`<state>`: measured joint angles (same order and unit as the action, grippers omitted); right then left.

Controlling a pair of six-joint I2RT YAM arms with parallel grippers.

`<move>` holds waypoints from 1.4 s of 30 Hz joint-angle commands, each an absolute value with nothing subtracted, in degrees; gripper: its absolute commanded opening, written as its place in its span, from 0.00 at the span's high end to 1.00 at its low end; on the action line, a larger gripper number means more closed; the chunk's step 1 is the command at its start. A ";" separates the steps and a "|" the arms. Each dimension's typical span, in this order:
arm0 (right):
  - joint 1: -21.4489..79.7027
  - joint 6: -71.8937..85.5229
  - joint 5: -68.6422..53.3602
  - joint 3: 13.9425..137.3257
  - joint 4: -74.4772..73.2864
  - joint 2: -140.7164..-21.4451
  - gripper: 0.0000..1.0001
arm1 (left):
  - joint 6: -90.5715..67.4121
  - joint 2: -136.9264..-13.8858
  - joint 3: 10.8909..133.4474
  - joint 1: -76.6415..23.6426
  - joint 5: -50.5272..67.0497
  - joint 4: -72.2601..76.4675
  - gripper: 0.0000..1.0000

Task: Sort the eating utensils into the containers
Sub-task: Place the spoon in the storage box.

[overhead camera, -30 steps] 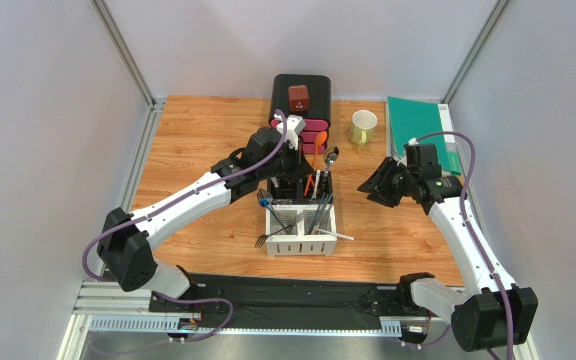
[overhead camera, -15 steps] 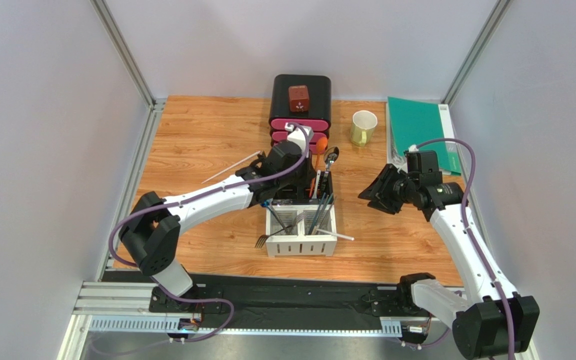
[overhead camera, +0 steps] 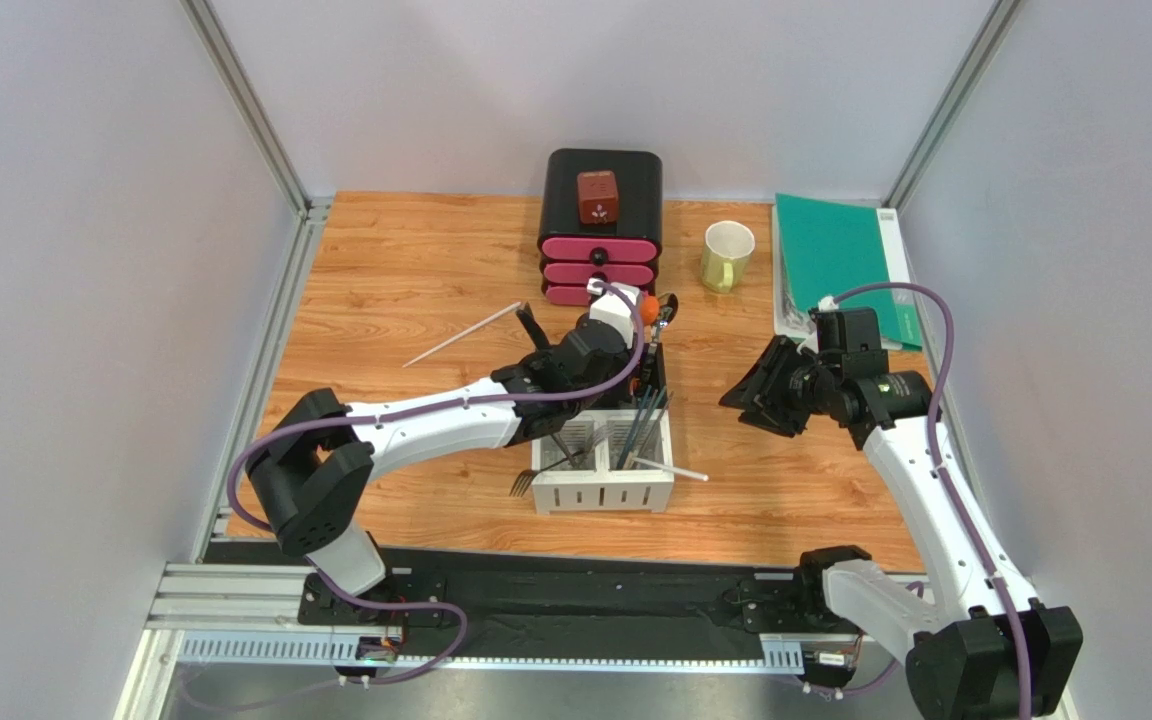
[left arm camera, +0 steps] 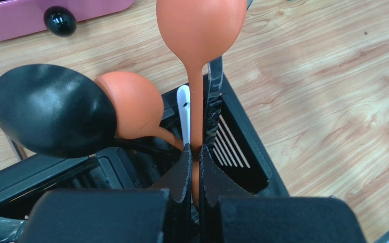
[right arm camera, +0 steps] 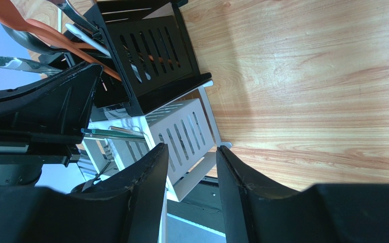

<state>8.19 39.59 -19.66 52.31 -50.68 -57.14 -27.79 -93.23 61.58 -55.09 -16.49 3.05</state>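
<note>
My left gripper (left arm camera: 193,153) is shut on the thin handle of an orange plastic spoon (left arm camera: 201,25), whose bowl points away from the camera. It hangs over the black back compartments (left arm camera: 242,147) of the caddy (overhead camera: 605,477). A second orange spoon (left arm camera: 130,104), a black spoon (left arm camera: 49,109) and a white handle (left arm camera: 183,106) stand in those compartments. Silver utensils (overhead camera: 635,428) lean in the white front compartments (right arm camera: 181,131). In the top view the left gripper (overhead camera: 642,320) is at the caddy's back edge. My right gripper (overhead camera: 763,393) is open and holds nothing, to the right of the caddy.
A thin pale stick (overhead camera: 462,333) lies on the wood left of the caddy. The black-and-pink drawer box (overhead camera: 600,218) stands behind the caddy, the pale green mug (overhead camera: 728,255) to its right, and a green folder (overhead camera: 838,248) at the far right.
The left arm has swung down, bringing its gripper lower over the caddy's back compartments and uncovering the pale stick. The right arm has shifted only slightly.
</note>
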 commanded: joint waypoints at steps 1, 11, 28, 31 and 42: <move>8.35 39.11 -20.65 51.94 -49.84 -55.99 0.55 | -25.40 -93.34 61.17 -55.63 -18.46 1.95 1.00; 8.44 39.29 -20.74 51.68 -49.66 -54.93 0.58 | -25.58 -93.08 58.97 -55.63 -18.81 -3.07 0.91; 8.44 40.25 -19.86 51.15 -47.99 -54.32 0.59 | -26.19 -83.77 56.42 -55.63 -24.87 -8.52 0.62; 8.35 40.25 -19.08 51.68 -47.99 -54.14 0.58 | -25.23 -79.29 58.27 -55.37 -28.90 -10.63 0.59; 8.35 42.27 -17.49 51.07 -44.39 -55.89 0.50 | -15.04 -69.42 59.59 -29.20 -21.55 -20.82 0.55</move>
